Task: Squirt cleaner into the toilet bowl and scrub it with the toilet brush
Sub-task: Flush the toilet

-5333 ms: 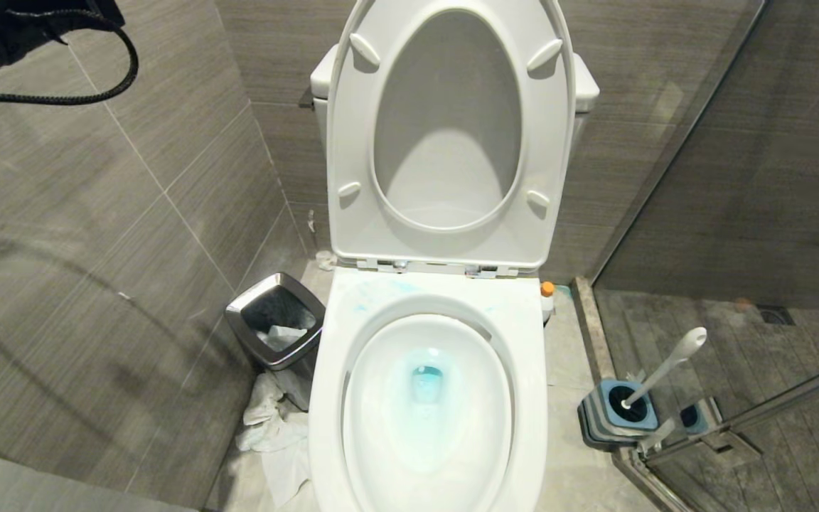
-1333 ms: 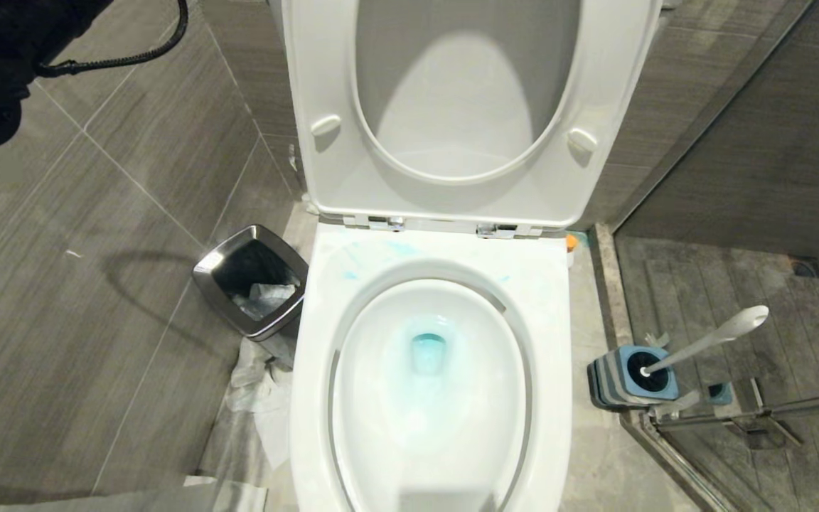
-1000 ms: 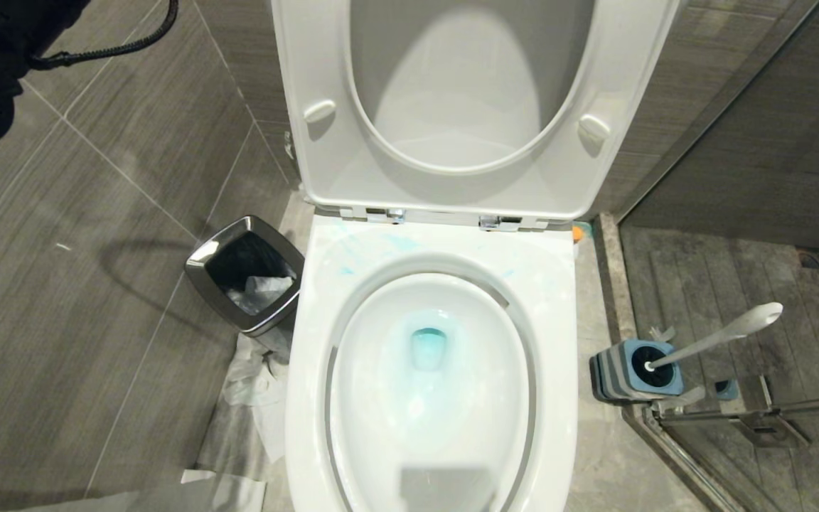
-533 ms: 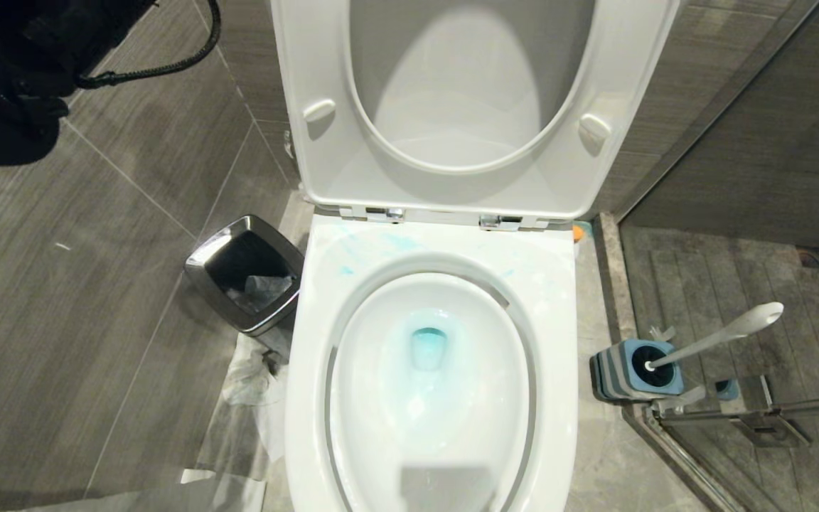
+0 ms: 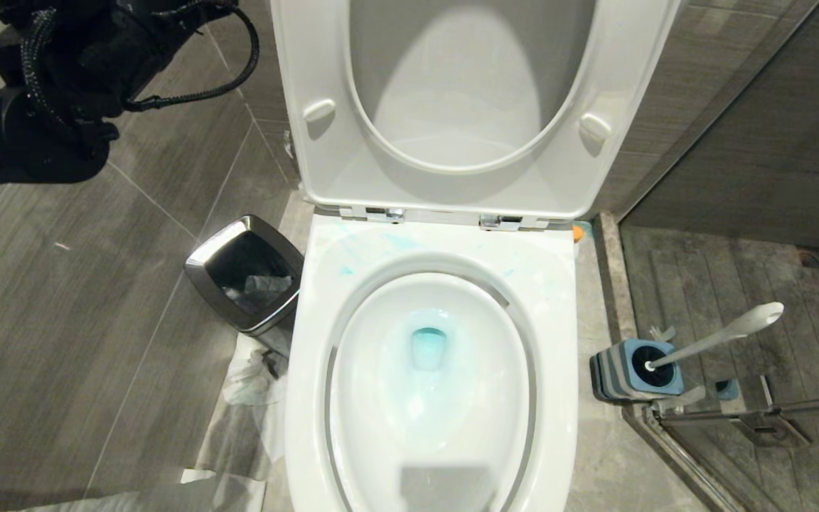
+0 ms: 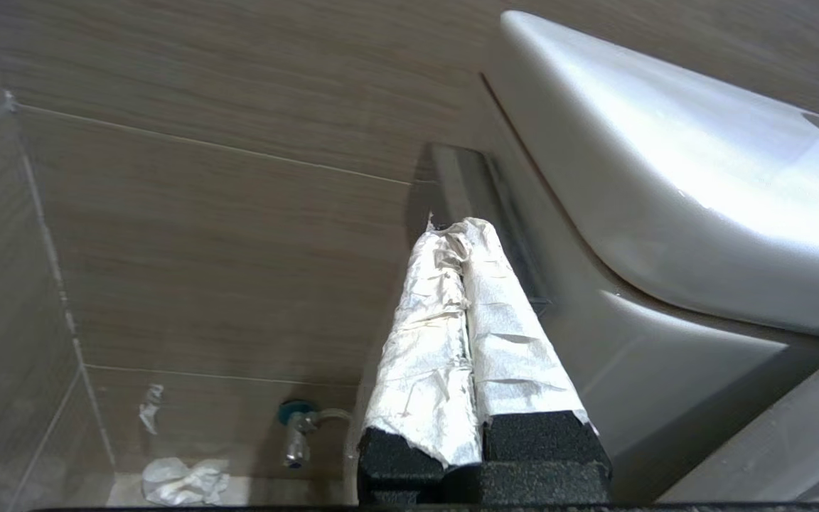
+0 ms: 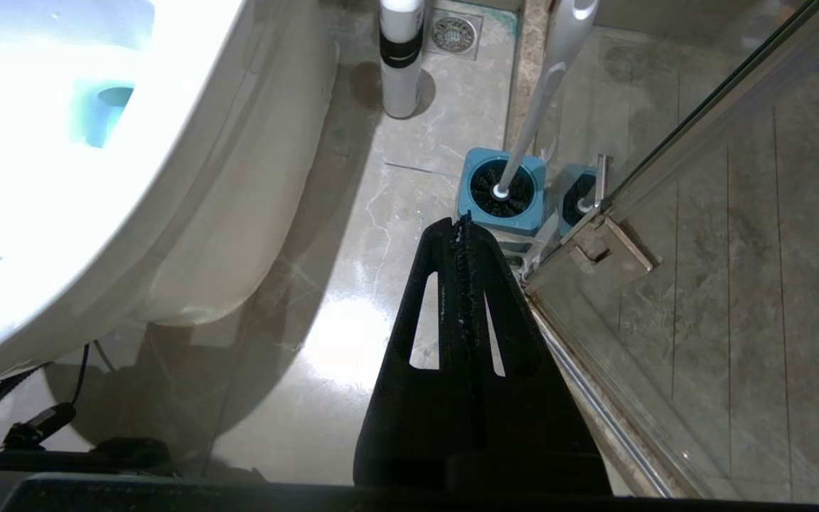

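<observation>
The seat and lid [image 5: 473, 107] are tipped up against the wall, so the toilet bowl [image 5: 431, 377] is open for cleaning. Blue cleaner [image 5: 428, 348] is seen pooled at the drain in the bottom of the bowl, and a few blue smears are seen on the back of the rim. So the squirting part looks done, and the scrubbing is judged to be the part not yet done.

The toilet brush [image 5: 719, 334] is kept in its blue holder [image 5: 637, 370] on the floor, to the right of the bowl and just beside the glass door frame [image 5: 729, 419]. The handle is leaned up and away to the right, so it can be grabbed from above.

The right gripper [image 7: 461, 227] is held well above the floor, back from the holder, and its fingers are pressed together with nothing held. The brush handle is past the fingertips and is not touched.

The left gripper [image 6: 456, 231] is raised high on the left, next to the toilet tank [image 6: 665, 171], well apart from the brush. Its fingers [image 6: 424, 334] are wrapped in white paper and are shut together on nothing.

A small bottle [image 7: 401, 57] is stood on the floor beside the bowl.
</observation>
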Tool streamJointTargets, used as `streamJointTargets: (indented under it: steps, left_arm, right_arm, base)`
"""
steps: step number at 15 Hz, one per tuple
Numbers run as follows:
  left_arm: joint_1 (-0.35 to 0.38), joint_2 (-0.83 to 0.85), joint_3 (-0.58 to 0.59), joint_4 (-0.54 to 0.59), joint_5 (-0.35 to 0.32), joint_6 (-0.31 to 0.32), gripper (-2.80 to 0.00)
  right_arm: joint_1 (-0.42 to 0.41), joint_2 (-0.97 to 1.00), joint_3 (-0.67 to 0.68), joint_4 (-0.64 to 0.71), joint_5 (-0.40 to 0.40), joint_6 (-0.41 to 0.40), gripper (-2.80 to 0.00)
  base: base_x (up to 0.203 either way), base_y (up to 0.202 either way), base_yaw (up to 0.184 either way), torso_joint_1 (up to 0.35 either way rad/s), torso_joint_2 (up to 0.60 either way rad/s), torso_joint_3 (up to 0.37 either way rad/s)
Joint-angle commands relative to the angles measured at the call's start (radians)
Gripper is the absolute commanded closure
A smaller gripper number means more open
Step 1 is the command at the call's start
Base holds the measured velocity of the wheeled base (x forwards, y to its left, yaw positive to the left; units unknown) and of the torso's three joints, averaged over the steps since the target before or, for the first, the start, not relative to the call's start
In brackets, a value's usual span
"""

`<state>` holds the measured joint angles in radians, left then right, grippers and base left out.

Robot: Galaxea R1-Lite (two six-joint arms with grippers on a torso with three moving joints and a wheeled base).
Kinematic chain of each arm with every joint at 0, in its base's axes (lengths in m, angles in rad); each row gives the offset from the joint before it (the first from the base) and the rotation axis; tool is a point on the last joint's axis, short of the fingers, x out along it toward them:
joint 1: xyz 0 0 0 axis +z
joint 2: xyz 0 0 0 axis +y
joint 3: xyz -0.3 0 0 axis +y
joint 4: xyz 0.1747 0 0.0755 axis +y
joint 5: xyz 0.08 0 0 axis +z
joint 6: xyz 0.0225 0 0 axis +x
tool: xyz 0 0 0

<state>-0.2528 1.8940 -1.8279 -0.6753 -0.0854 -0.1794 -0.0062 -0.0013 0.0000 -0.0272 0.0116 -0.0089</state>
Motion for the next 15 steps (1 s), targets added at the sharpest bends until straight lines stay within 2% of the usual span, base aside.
streamJointTargets:
  steps: [1,4,15]
  left_arm:
    - [-0.006,0.009,-0.015,-0.004,-0.002,0.000,0.00]
    - [-0.006,0.010,-0.052,-0.004,-0.002,0.003,0.00]
    - [-0.023,0.092,-0.055,-0.012,-0.027,0.023,0.00]
  right_arm:
    - [0.000,0.000,0.012,0.000,0.001,0.000,0.00]
    - [0.000,0.000,0.012,0.000,0.001,0.000,0.00]
    - [0.000,0.000,0.012,0.000,0.001,0.000,0.00]
  base:
    - [0.000,0.000,0.000,0.000,0.00,0.000]
    - [0.000,0.000,0.000,0.000,0.00,0.000]
    - [0.000,0.000,0.000,0.000,0.00,0.000]
